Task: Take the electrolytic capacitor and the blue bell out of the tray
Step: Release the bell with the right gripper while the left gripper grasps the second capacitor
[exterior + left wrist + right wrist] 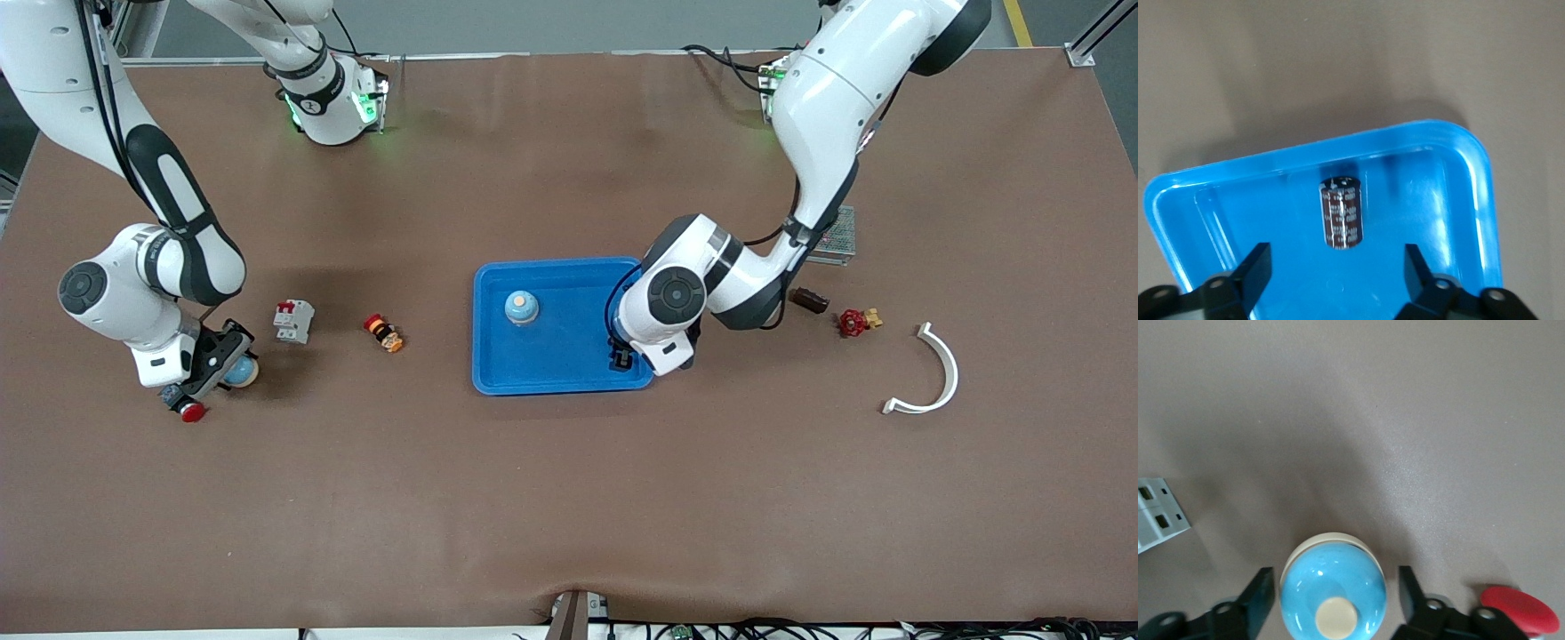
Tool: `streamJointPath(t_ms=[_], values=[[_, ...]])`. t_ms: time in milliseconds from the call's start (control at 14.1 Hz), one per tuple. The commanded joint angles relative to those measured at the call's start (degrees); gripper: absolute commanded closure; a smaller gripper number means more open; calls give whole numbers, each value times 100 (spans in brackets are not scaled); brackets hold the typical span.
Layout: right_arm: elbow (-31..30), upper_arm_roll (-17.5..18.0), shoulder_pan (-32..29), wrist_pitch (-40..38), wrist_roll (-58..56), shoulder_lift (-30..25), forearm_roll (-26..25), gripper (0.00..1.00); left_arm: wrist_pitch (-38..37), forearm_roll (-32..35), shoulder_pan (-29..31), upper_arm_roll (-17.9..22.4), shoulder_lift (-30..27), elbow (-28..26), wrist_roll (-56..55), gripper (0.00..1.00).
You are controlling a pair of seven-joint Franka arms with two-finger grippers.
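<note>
The left claw (622, 358) hung low over the blue tray (498, 373), at the corner toward the left arm's end of the desk (569, 498) and nearer the front camera. Its fingers (1257, 267) stood spread and clear of the capacitor (1342, 213), which lay on its side on the tray floor between them. A bell (521, 308) with a blue dome sat in the same tray, toward the right arm's end and well apart from the capacitor.

At the right arm's end of the desk, the right claw (233, 364) was down at a second blue bell (1333, 593), its fingers (1259, 593) spread on either side of the dome with a gap showing on each side. A red button (1519, 611) lay just beside that claw.

A grey breaker (294, 321) and a small orange-and-red part (384, 333) lay between the right claw and the tray. Toward the left arm's end lay a brown block (809, 300), a red valve (855, 322) and a white curved piece (935, 373).
</note>
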Motion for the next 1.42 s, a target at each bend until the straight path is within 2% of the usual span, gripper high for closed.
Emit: streamJointPath(t_ms=[0,142,354,496,638,780,851,1063,1205,1347], values=[[-65,131,-64,-51,-85,-214,181,0,24,81,-108,140,85,96,-203,19],[102,122,41,-217,-24,-337,181,0,33,99,-151,175,190,96,-203,22],[637,122,199,-1181,291,-556,181,0,41,178,-187,202,296,105,-203,29],[1050,105,410,-1894,826,-749,173,0,41,187,-187,202,296,105,-203,41],[1419,105,664,-2579,1537,-943,120,0,41,187,-187,202,279,122,-159,63],[1728,96,946,-3239,2389,-1136,94,0,33,195,-187,202,235,131,-124,97],[1772,104,1060,-3338,2837,-1276,102,0,24,204,-178,202,209,140,-98,100],[1886,105,1622,-3478,4418,-1620,94,0,-20,607,-126,193,165,175,25,100],[2079,113,1974,-3864,5394,-1638,94,0,-38,740,-108,167,51,271,288,100],[2098,113,2351,-3901,6326,-1664,102,0,-47,863,-117,175,-125,324,578,100]])
